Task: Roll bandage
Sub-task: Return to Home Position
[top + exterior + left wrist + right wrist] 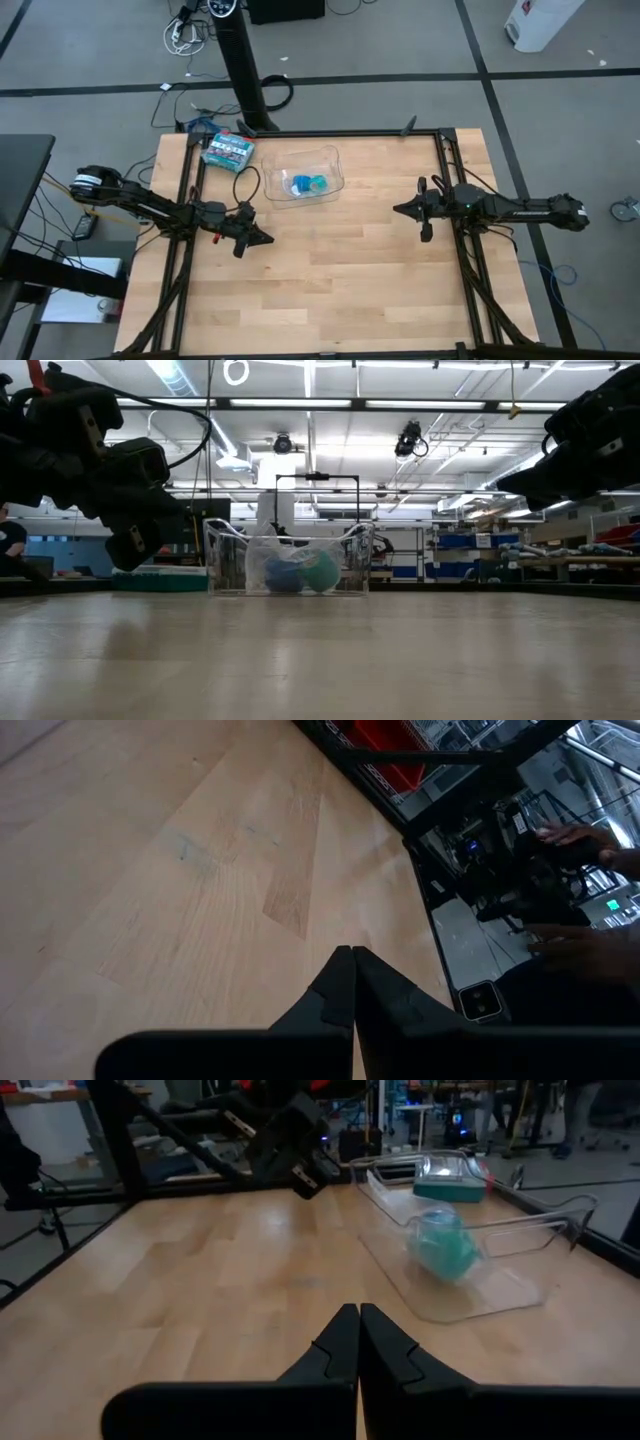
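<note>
Small blue bandage roll (300, 184) is in the clear plastic bin (300, 152), so we've got left gripper (262, 238) and right gripper (400, 209) aside, pinched closed, empty.

Pale plank-wood tabletop (330, 280): smooth, satin, faint sheen at low angle. Clear rectangular plastic bin (338, 170): glossy, w/ reflections. Bright blue bandage roll (300, 184) inside: soft matt cloth. Black frame rails (340, 133): metal, semi-matt. Left gripper (268, 239) & right gripper (397, 209): dark matt plastic.

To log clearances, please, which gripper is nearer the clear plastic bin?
Left. The left gripper hovers off the clear plastic bin's left corner; the right gripper is farther, to its right.
</note>
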Tool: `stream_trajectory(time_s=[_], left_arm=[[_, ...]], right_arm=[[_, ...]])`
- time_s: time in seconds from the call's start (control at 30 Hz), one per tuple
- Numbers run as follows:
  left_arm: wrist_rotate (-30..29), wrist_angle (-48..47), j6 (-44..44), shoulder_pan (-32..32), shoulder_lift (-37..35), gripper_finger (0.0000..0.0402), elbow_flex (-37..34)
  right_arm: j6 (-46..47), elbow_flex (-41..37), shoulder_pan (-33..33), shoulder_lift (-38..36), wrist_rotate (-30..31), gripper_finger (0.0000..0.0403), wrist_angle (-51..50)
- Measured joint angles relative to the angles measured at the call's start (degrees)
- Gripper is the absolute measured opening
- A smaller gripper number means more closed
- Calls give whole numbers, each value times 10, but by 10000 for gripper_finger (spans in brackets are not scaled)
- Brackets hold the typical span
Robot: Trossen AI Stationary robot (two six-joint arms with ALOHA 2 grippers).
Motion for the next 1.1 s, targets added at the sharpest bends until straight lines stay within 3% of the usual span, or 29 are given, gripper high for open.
stream_trajectory(time_s=[0.5,0.7,0.87,1.1], left_arm=[[0,0,0,0,0,6,0],[0,-12,0,0,-33,6,-9],[0,-142,0,0,-106,6,-9],[0,-289,0,0,-207,6,-9]], right_arm=[[3,0,0,0,1,2,0],[3,0,0,-45,2,6,0],[3,0,0,-91,2,3,1],[3,0,0,-91,2,2,37]])
